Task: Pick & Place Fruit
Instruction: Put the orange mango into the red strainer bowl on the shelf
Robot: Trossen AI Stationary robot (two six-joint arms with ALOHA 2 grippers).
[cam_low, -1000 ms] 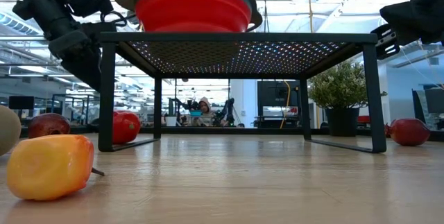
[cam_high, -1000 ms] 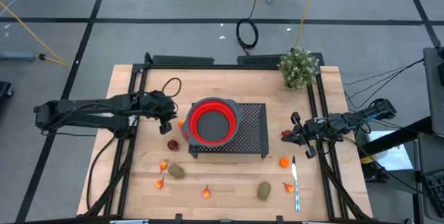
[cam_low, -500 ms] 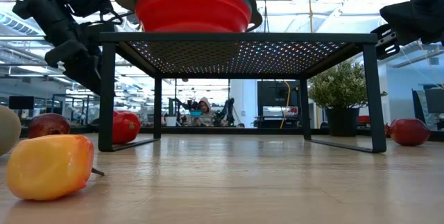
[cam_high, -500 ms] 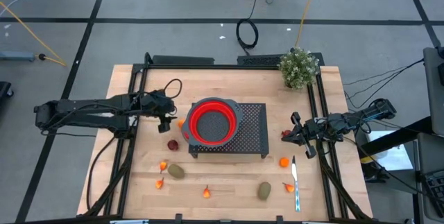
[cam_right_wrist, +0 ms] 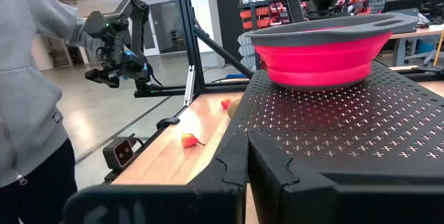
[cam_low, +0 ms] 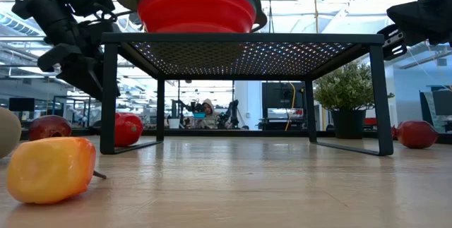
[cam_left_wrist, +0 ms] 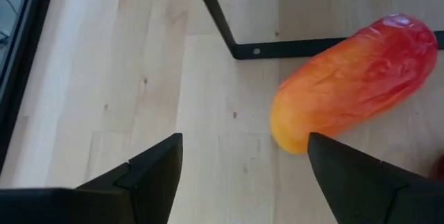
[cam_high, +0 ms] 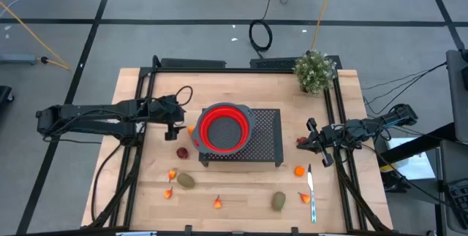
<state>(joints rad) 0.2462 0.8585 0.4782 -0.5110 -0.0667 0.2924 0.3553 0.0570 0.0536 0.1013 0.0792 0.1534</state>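
The fruit lies scattered on the wooden table. A long orange piece [cam_high: 191,128] [cam_left_wrist: 354,82] rests on its side by the left foot of the black rack [cam_high: 267,141]. My left gripper [cam_high: 174,123] [cam_left_wrist: 243,175] hovers open just left of it, the piece ahead of the fingertips and off to one side. A dark red round piece [cam_high: 182,152] lies nearer the front, with two brownish-green ovals [cam_high: 186,180] [cam_high: 278,201] and tiny orange bits [cam_high: 172,174] along the near edge. My right gripper [cam_high: 316,142] waits shut at the right, beside a red piece [cam_high: 300,140].
A red collapsible bowl [cam_high: 223,130] sits on the rack's left half. A potted plant [cam_high: 314,70] stands at the far right corner. A utensil with a light-blue handle [cam_high: 311,192] lies near the front right. A person's grey sleeve [cam_right_wrist: 28,78] shows beyond the table.
My left gripper has opened its fingers wide while staying beside the rack's left foot. The long orange piece has not moved.
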